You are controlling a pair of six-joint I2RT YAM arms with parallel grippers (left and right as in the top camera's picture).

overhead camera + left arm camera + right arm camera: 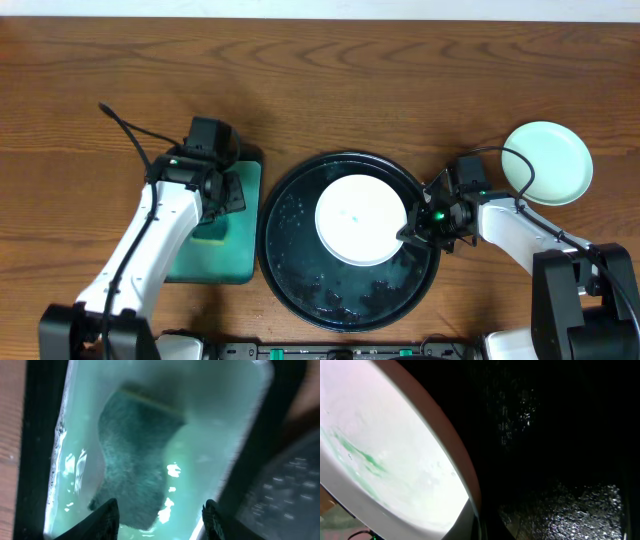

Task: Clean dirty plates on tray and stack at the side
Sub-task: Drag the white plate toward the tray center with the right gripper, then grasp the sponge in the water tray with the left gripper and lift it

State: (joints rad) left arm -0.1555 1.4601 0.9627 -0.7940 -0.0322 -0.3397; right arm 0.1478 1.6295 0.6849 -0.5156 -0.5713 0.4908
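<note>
A white plate (360, 218) with a faint teal smear sits over the large black tray (290, 260), which is wet. My right gripper (415, 232) is shut on the white plate's right rim. In the right wrist view the plate (380, 435) fills the left, green streaks on it, with the rim running down between my fingers (480, 525) and the dark tray (560, 435) behind. One mint-green plate (555, 160) lies on the table at the right. A third plate is not in view. My left gripper (215, 205) is open just above the sponge (135, 470).
The sponge lies in a green rectangular tray (240, 255) holding shallow water (210, 435), just left of the black tray. Water drops cover the black tray's floor (580, 510). A black cable (130, 130) loops behind the left arm.
</note>
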